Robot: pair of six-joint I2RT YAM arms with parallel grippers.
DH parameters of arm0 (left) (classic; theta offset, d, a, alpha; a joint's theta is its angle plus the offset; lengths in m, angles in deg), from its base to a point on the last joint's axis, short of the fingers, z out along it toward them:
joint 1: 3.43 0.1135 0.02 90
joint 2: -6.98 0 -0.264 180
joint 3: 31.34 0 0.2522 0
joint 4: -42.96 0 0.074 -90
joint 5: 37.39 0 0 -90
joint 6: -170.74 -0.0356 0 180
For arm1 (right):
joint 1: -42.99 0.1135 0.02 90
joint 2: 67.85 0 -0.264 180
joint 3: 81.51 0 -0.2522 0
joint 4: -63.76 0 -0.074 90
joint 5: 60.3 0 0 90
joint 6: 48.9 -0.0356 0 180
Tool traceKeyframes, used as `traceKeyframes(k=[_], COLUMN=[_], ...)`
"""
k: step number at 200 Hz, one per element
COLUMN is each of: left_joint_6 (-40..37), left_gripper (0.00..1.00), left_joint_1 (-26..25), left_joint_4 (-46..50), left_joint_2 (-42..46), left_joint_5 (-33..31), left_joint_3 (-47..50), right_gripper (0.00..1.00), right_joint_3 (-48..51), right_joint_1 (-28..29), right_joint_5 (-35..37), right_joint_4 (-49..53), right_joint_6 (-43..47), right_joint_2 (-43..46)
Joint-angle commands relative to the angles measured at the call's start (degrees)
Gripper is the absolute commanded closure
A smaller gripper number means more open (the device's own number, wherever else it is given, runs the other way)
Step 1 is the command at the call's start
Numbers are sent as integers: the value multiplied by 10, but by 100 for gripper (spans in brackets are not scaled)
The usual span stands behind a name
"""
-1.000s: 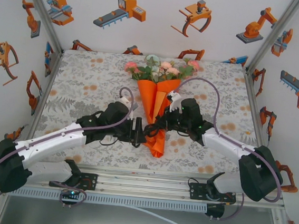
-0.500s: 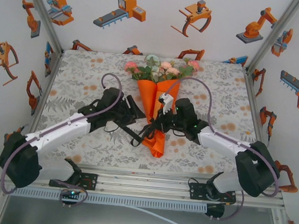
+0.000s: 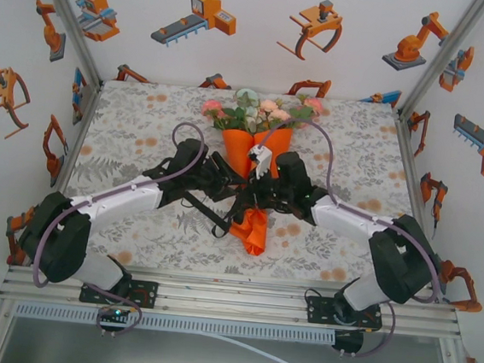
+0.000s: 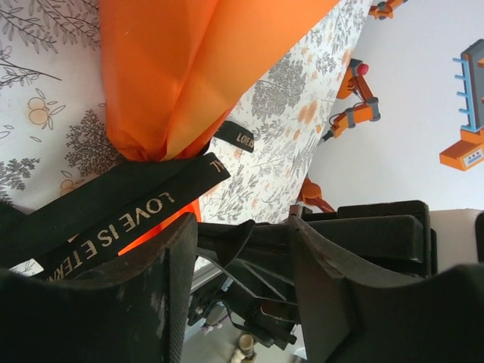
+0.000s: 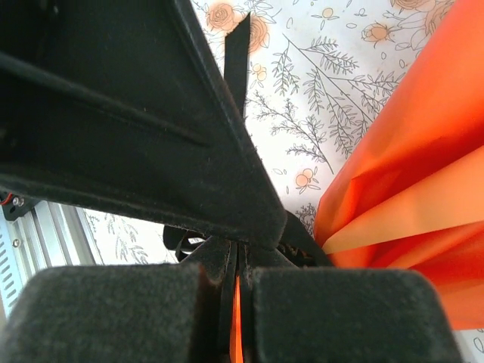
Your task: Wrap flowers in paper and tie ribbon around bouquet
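I see the bouquet (image 3: 246, 152), a smooth orange paper cone topped with soft pink and white flowers (image 3: 262, 109), lying mid-table (image 3: 136, 128). My right end effector (image 5: 236, 283) pinches the flat black lettered ribbon (image 4: 136, 215) at its gathered waist; my left end effector (image 4: 243, 236) stands open alongside

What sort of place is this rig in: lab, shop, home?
Probably a lab data-collection booth, not a shop: aluminium extrusion frame, white walls printed with cartoon robot arms, and a floral tablecloth as the work surface.
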Motion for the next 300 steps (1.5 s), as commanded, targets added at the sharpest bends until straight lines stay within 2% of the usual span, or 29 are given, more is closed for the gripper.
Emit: traceKeyframes(k=[1,57,73,82,98,120,139,165,186,227,256,300], left_joint_6=[-7,-16,-16,-19,-32,-43,-52,-57,-58,-66,-80,-102], left_gripper=[56,77,90,100,100,100,100,100,100,100,100,100], left_joint_1=[8,16,18,19,25,40,49,56,58,58,58,57], left_joint_4=[34,14,1,0,0,-12,-24,-35,-47,-62,-57,-38], left_joint_2=[4,-19,-27,-33,-42,-55,-69,-83,-91,-91,-84,-59], left_joint_5=[-3,15,18,17,9,-1,-4,-8,-10,-15,-18,-18], left_joint_3=[-11,-23,-26,-31,-39,-42,-46,-52,-51,-40,-30,-19], right_gripper=[100,100,100,92,73,64,63,63,63,63,59,56], right_joint_3=[-27,-39,-42,-44,-40,-5,21,27,10,-73,-170,-177], right_joint_1=[4,4,4,4,4,11,41,139,210,314,330,334], right_joint_5=[-15,-26,-25,-18,35,149,238,436,528,613,618,602], right_joint_4=[-23,-28,-19,-13,6,11,34,124,194,303,439,390], right_joint_6=[9,-1,-3,-6,-25,-95,-172,-300,-404,-539,-694,-740], right_joint_2=[-10,-21,-20,-16,6,63,115,174,171,53,-52,-124])
